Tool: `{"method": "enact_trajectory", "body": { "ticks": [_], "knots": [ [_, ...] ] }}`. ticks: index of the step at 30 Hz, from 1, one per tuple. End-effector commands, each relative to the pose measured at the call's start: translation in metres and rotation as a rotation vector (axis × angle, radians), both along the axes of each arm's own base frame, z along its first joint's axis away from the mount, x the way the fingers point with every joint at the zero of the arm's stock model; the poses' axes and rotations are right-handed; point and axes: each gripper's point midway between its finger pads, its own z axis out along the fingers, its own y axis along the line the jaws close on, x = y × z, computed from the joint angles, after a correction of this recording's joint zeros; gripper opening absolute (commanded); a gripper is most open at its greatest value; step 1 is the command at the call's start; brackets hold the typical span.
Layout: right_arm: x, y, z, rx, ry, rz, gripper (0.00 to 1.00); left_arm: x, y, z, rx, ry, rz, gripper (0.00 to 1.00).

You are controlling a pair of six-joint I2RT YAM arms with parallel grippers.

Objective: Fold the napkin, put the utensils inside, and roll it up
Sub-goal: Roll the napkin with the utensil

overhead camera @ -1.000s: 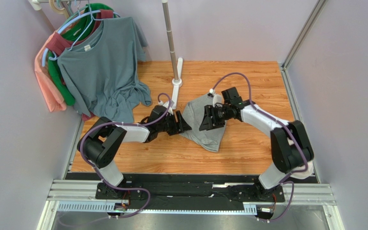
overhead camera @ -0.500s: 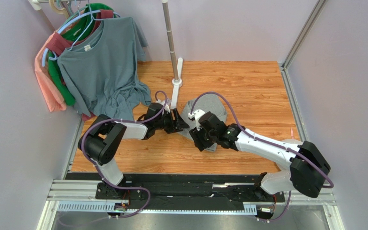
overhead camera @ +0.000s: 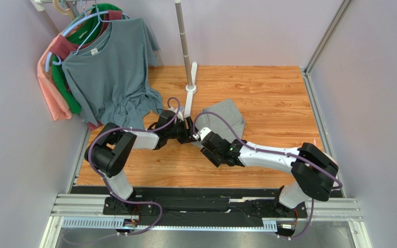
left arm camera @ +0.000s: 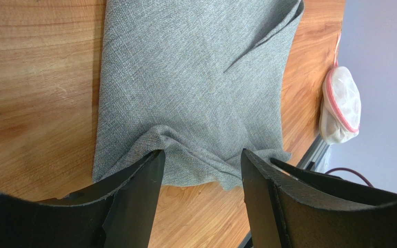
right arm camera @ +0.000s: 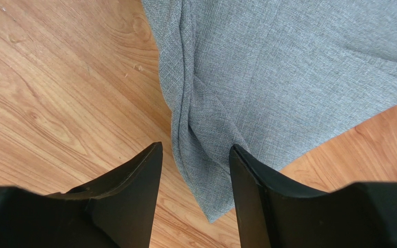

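The grey napkin (overhead camera: 227, 117) lies folded and a little rumpled on the wooden table, right of the pole base. My left gripper (overhead camera: 190, 136) is at its left edge, jaws open and low, with the rumpled near edge of the napkin (left arm camera: 195, 88) between the fingers (left arm camera: 199, 161). My right gripper (overhead camera: 206, 144) is at the napkin's near left corner, jaws open, and the pointed corner of the napkin (right arm camera: 268, 88) lies between the fingers (right arm camera: 195, 151). Neither gripper holds anything. The fork is out of view.
A metal pole on a white base (overhead camera: 190, 93) stands just behind the napkin. T-shirts on hangers (overhead camera: 105, 72) hang at the back left. A clear bag with a red rim (left arm camera: 341, 106) lies at the table's right edge, by the metal rail.
My right arm has moved a little, from over the napkin's middle to its near left corner. The napkin now lies shorter and flatter. My left gripper has shifted slightly left.
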Motion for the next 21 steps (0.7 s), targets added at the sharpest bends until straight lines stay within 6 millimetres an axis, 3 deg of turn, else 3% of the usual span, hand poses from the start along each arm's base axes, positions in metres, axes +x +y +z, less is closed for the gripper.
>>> {"method": "enact_trajectory", "body": {
  "ticks": [1, 6, 13, 21],
  "knots": [
    [0.010, 0.019, 0.028, 0.038, -0.111, 0.011, 0.54, -0.023, 0.035, -0.057, 0.195, 0.145, 0.030, 0.67],
    [0.010, 0.029, 0.039, 0.046, -0.131, 0.037, 0.56, -0.024, 0.036, -0.058, 0.196, 0.147, 0.029, 0.67],
    [0.017, 0.015, 0.010, -0.094, -0.129, 0.029, 0.62, -0.024, 0.035, -0.057, 0.194, 0.146, 0.028, 0.67],
    [0.014, 0.006, -0.003, -0.138, -0.089, 0.013, 0.61, -0.024, 0.038, -0.057, 0.200, 0.147, 0.033, 0.67]
  ]
}}
